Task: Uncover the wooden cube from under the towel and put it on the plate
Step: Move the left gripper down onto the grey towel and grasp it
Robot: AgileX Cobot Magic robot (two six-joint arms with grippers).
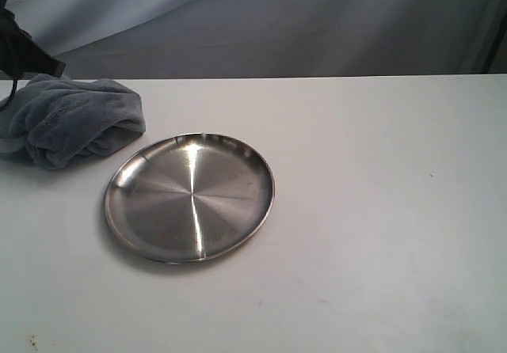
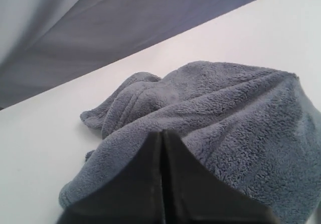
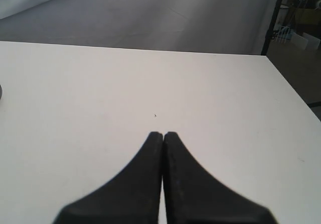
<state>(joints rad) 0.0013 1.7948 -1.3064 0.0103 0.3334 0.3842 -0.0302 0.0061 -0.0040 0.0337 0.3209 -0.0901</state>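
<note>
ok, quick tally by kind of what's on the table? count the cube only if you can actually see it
towel: 1
plate: 1
wooden cube: 0 in view in any camera
Total: 2

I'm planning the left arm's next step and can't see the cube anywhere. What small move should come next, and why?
Probably open the left gripper and lower it to pinch a fold of the towel. Its jaws are shut and aimed at the bunched towel, no cube shows in any view, so it likely lies beneath, and the plate is bare.
</note>
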